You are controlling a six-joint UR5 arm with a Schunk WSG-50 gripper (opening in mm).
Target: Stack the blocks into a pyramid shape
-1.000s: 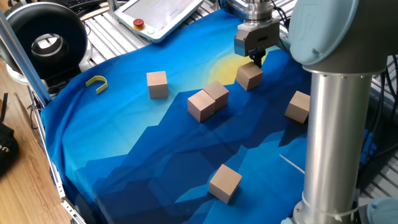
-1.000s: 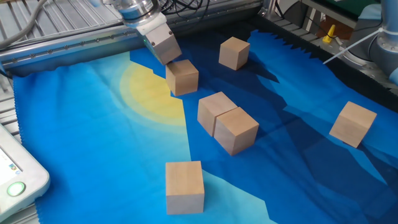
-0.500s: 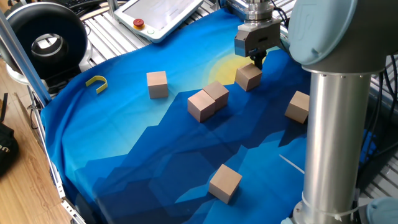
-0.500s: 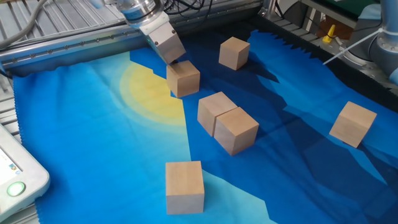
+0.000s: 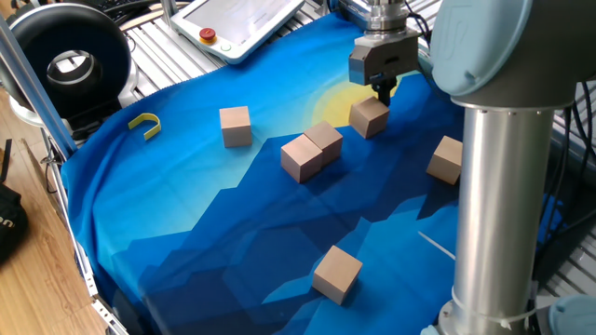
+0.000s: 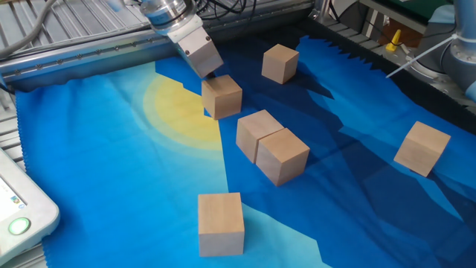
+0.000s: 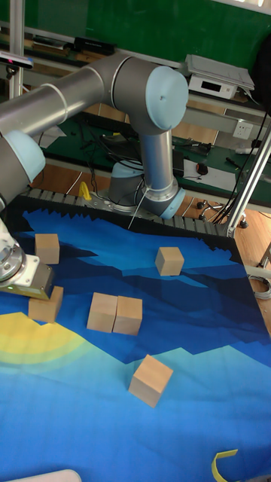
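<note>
One grey arm (image 7: 143, 98) reaches over the table, whose blue and yellow cloth (image 6: 111, 179) fills most of each view. Six blocks lie on the cloth: two touching at centre (image 6: 256, 132) (image 6: 282, 155), one at lower centre (image 6: 221, 222), one at right (image 6: 422, 148), one at top (image 6: 280, 63). The gripper (image 6: 204, 68) sits upper left, against the top of the sixth block (image 6: 222, 96); the fingers are closed. A small yellow hook (image 5: 145, 124) lies at the left of the cloth.
</note>
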